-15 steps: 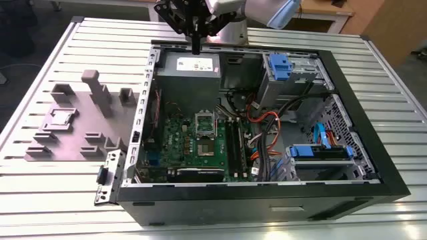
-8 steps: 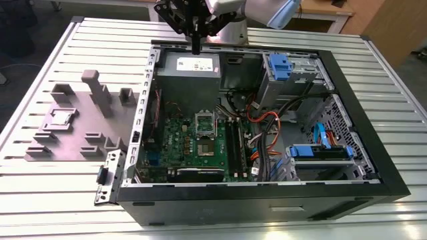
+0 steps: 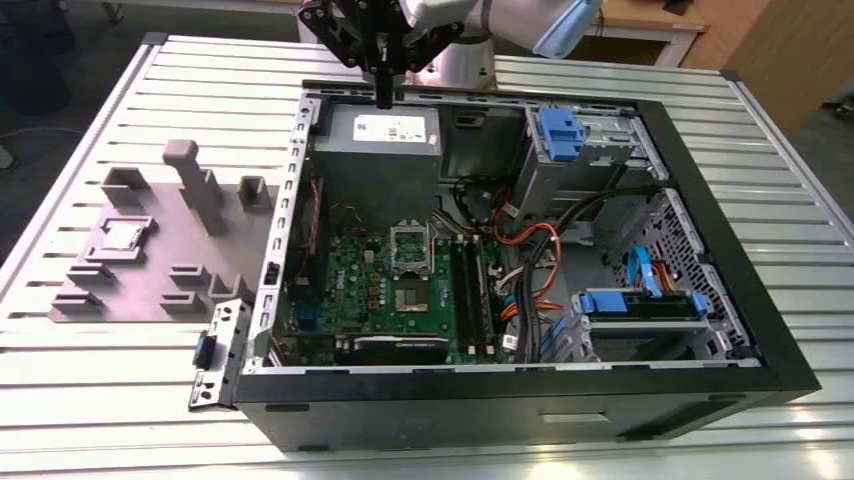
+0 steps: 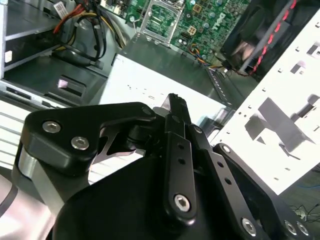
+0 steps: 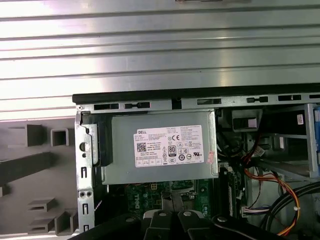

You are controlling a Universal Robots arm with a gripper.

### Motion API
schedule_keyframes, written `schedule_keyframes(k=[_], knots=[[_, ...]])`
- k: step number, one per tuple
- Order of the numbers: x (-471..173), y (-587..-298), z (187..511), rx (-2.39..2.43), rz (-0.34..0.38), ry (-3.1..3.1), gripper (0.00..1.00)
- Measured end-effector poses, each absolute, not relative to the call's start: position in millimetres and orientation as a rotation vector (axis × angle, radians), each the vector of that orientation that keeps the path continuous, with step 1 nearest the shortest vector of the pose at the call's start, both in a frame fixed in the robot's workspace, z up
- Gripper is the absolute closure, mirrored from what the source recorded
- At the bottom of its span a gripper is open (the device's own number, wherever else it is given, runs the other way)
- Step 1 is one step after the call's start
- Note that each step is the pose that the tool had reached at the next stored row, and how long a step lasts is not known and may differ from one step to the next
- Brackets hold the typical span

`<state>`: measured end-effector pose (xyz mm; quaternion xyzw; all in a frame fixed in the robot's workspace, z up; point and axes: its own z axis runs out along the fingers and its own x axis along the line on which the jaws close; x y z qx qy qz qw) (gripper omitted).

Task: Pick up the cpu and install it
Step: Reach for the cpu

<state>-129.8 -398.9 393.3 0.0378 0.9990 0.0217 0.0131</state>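
Note:
The cpu [image 3: 122, 237] is a small silvery square lying in a recess of the grey plastic tray [image 3: 94, 300], at the exterior view's left, outside the computer case. My gripper [image 3: 384, 98] hangs above the far edge of the open case, over the grey power supply [image 3: 378, 150], well away from the cpu. Its black fingers [image 4: 176, 107] are pressed together with nothing between them. The green motherboard [image 3: 367, 275] lies inside the case with the silver socket frame [image 3: 411, 243] at its middle. That socket frame [image 4: 159, 17] also appears in the second wrist view, beyond the fingertips.
The black case wall [image 3: 534, 400] rims the motherboard. Orange and black cables [image 3: 527, 250], blue drive brackets [image 3: 641, 300] and a drive cage [image 3: 567, 150] crowd the exterior view's right half. Raised blocks [image 3: 200, 190] stand on the tray. The table [image 3: 80, 400] is ribbed metal.

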Motion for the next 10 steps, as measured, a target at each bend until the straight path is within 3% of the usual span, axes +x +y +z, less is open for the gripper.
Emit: schedule_keyframes(k=[10], knots=[[-139.2, -398.9, 393.2, 0.118, 0.068, 3.113, 0.89]])
